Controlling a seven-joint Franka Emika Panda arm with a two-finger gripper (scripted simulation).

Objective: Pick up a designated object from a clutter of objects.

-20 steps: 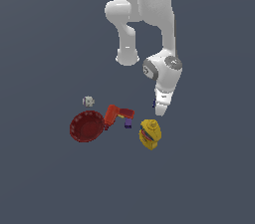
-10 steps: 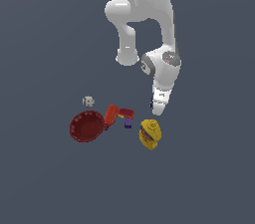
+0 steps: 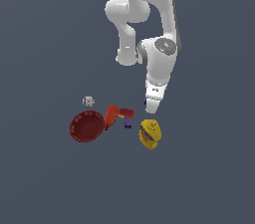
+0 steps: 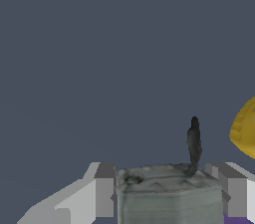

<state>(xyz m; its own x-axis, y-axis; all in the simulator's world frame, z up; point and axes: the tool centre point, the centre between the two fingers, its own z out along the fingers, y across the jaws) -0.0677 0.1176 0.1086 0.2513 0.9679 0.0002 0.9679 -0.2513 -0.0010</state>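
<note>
The designated object (image 4: 169, 195) is a blocky grey piece with a dark stem-like part sticking out of it. In the wrist view it sits between my gripper's two fingers (image 4: 105, 188), which press against both of its sides. In the exterior view my gripper (image 3: 151, 107) points down just above the yellow bottle (image 3: 150, 134), and a dark-blue speck of the piece (image 3: 145, 101) shows beside the fingers. The rest of the clutter lies to the exterior view's left: a small purple block (image 3: 128, 122), a red-orange drill-like tool (image 3: 115, 114), a red bowl (image 3: 86, 126) and a whitish cube (image 3: 88, 101).
The yellow bottle's edge (image 4: 245, 128) shows close beside the gripper in the wrist view. A sliver of purple (image 4: 230, 218) shows under one finger. The floor is plain dark grey all around.
My wrist and gripper have shifted a little toward the exterior view's left and turned. The bowl, tool, bottle, purple block and cube have not moved.
</note>
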